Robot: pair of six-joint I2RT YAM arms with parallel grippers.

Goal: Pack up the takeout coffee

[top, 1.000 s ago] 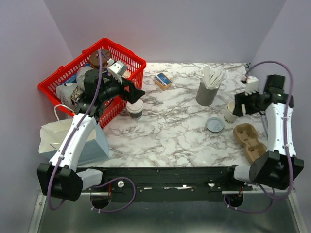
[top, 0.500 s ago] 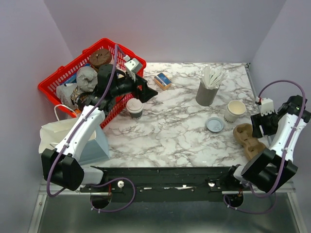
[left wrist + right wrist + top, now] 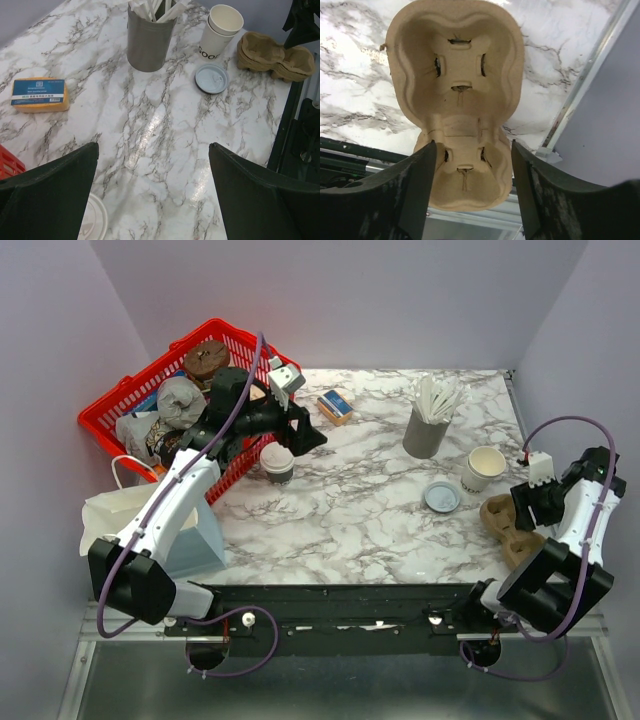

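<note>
Takeout coffee [image 3: 277, 462] upright on the marble table [image 3: 370, 510] just beside the red basket [image 3: 262, 353], left gripper [image 3: 153, 147] spread wide above it, holding nothing, right gripper [image 3: 473, 145] parted astride the cardboard cup carrier [image 3: 455, 65], not gripping it

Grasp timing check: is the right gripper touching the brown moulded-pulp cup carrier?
Cannot tell. Right wrist view: the right gripper's fingers straddle the cup carrier's near end, overlapping its edges; neither contact nor gap shows.
</note>
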